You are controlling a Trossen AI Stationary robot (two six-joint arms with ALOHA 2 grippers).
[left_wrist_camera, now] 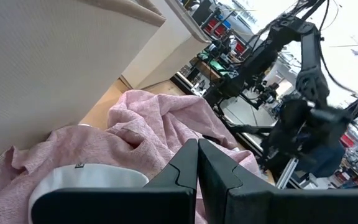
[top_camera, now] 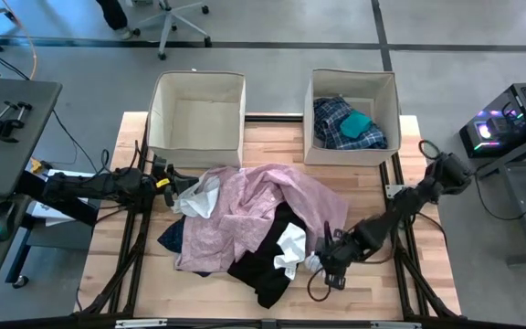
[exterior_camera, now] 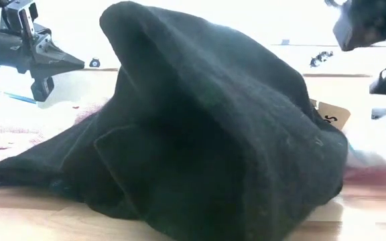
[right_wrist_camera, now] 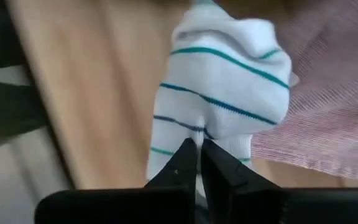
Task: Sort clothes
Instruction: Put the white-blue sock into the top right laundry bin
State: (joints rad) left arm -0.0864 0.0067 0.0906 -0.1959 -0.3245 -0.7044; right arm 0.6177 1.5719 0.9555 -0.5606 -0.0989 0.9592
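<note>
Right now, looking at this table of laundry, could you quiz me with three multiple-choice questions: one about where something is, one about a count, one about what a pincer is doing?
1. Where is the blue plaid shirt?
A. in the right beige box
B. in the left beige box
C. under the pink shirt

2. How many beige boxes stand on the table?
A. one
B. two
C. three

3. What is the right pincer doing?
A. hanging open
B. shut on nothing
C. shut on the striped sock

Answers:
1 A: the plaid shows inside the right box.
2 B: two boxes stand side by side at the far edge.
3 C: the fingers pinch the white, teal-striped fabric.
</note>
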